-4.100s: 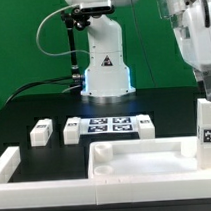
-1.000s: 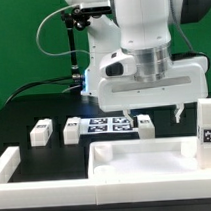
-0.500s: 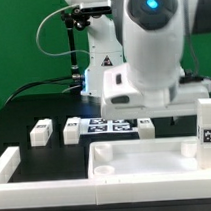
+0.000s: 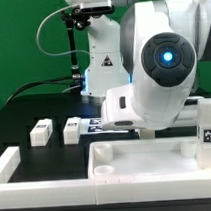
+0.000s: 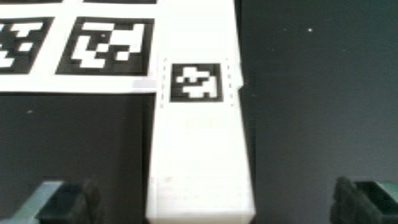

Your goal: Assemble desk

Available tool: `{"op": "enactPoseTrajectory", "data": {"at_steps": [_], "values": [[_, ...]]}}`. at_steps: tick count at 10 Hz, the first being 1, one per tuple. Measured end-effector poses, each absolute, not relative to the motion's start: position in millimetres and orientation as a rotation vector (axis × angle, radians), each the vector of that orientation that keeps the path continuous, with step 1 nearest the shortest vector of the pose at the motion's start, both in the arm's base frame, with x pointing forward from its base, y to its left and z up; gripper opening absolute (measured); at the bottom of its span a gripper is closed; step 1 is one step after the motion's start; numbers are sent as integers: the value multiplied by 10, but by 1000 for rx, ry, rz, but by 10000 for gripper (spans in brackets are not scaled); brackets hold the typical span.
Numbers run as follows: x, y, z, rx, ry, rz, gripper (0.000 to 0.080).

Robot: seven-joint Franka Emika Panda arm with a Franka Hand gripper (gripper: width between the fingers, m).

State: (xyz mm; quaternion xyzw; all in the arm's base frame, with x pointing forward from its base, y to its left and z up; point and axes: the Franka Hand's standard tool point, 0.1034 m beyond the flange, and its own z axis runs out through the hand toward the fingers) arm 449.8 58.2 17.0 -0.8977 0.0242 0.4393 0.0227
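Observation:
The desk's tabletop panel, white, flat and rimmed, lies at the front of the black table. Two short white legs lie behind it, towards the exterior view's left. Another leg stands upright at the right with a tag on its face. In the wrist view a further white leg with a tag lies next to the marker board. My gripper is open and straddles this leg, its dark fingers apart from the leg's sides. In the exterior view the arm's body hides the gripper and part of this leg.
The marker board lies behind the tabletop panel, partly covered by the arm. A long white border bar runs along the exterior view's left. The robot's base stands at the back before a green backdrop.
The arm has come in from the exterior view's right and sunk over the marker board's right end, where it now hides part of the leg. The jaws have stayed wide.

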Motion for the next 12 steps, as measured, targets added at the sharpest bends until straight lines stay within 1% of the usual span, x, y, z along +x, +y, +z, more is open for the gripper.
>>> {"op": "enactPoseTrajectory", "data": {"at_steps": [1,3,5,7,8,9,12], "values": [[4461,579,150,-2777,76,1369,648],[4296,567,80,-2761,81,1408,648],[4322,557,102,-2765,84,1397,648],[4317,553,95,-2764,86,1399,384],[4316,552,93,-2763,86,1400,384],[4316,551,93,-2763,87,1400,287],[4316,549,93,-2763,87,1399,287]]}}
